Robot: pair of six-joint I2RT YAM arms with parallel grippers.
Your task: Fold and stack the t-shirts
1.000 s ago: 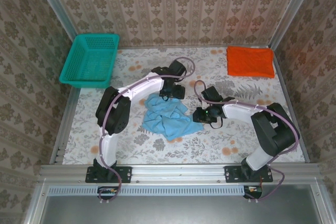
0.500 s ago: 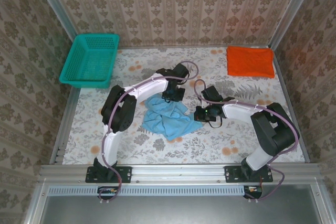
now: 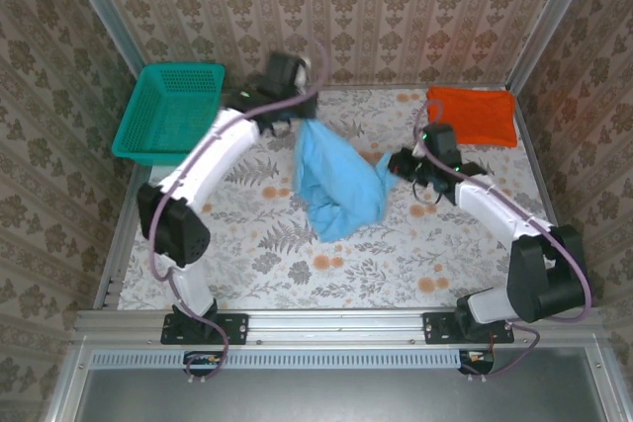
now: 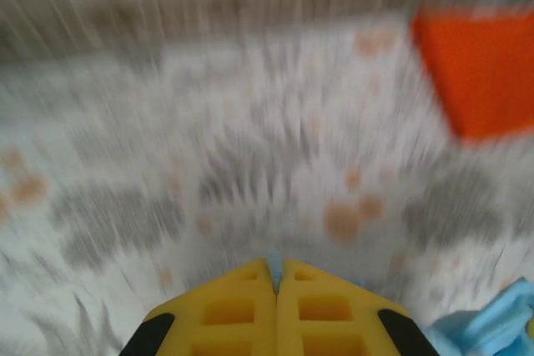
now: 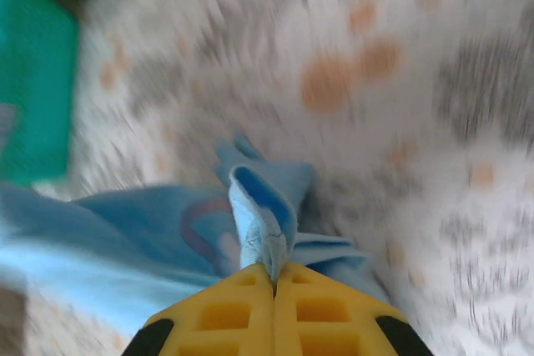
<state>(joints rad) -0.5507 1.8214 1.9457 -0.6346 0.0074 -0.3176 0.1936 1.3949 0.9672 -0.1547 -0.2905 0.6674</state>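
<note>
Hanging between the two arms, the light blue t-shirt [image 3: 336, 180] is stretched across the middle of the table [image 3: 247, 244]. One end is drawn up toward the far left and the other toward the right, and the bulk sags in a pouch toward the near side. Whether the lowest fold touches the surface cannot be told.

The left gripper [image 4: 276, 277] is closed tight, with only a thin sliver of blue cloth pinched between its yellow pads. The right gripper [image 5: 274, 277] is closed too, and a thicker, bunched fold of that shirt is clamped in it.

The orange t-shirt [image 3: 472, 116] is laid as a flat, neat rectangle at the far right corner, well apart from the teal basket [image 3: 178, 69] at the far left.

The cloth is judged light, limp and without stiffness, so drooping, twisting and bunching are expected wherever it is not supported. The left hold looks slight, and a slip is to be feared under a sharp pull. Hems, shoulder seams or corners are judged the best places to be gripped, so that the shirt can be spread flat for folding.
</note>
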